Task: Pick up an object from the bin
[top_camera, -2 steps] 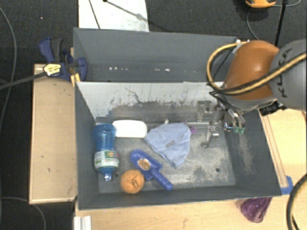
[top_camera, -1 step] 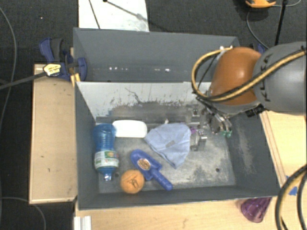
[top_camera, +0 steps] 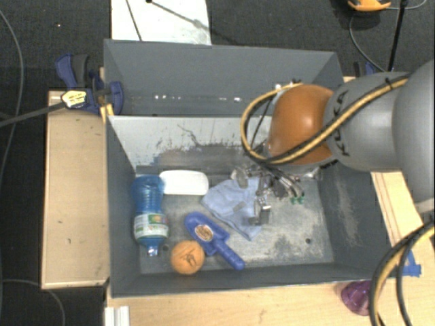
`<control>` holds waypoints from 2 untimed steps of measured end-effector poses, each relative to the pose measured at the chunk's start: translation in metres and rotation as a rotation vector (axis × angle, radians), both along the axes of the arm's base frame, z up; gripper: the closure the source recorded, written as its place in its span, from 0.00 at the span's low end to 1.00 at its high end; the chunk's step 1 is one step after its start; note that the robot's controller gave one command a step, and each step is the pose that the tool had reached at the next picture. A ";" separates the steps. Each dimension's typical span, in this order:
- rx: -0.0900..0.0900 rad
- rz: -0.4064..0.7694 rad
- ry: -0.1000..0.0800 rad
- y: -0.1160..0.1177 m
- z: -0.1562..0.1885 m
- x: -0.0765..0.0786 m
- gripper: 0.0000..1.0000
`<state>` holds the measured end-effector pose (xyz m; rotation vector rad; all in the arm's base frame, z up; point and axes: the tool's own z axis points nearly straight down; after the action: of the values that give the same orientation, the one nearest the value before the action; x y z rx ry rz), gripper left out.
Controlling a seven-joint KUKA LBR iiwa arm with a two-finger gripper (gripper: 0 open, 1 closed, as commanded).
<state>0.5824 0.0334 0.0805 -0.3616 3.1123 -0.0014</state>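
My gripper hangs low near the middle of the bin, right over a crumpled light-blue cloth. Its metal fingers reach down onto the cloth's right edge. A blue plastic tool with a round label lies just in front of the cloth, pointing toward the bin's front. A white oblong block rests behind the cloth, to its left.
A blue water bottle lies along the left wall, cap toward the front. An orange ball sits at the front left, by the blue tool. The arm with its orange cover and cables comes in from the right.
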 end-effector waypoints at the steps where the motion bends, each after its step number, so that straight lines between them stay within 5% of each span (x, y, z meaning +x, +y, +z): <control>1: 0.003 -0.211 -0.004 0.013 -0.011 0.001 1.00; 2: 0.002 -0.225 -0.005 0.010 -0.009 0.001 1.00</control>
<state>0.5836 0.0433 0.0711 -0.0105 3.1283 -0.0006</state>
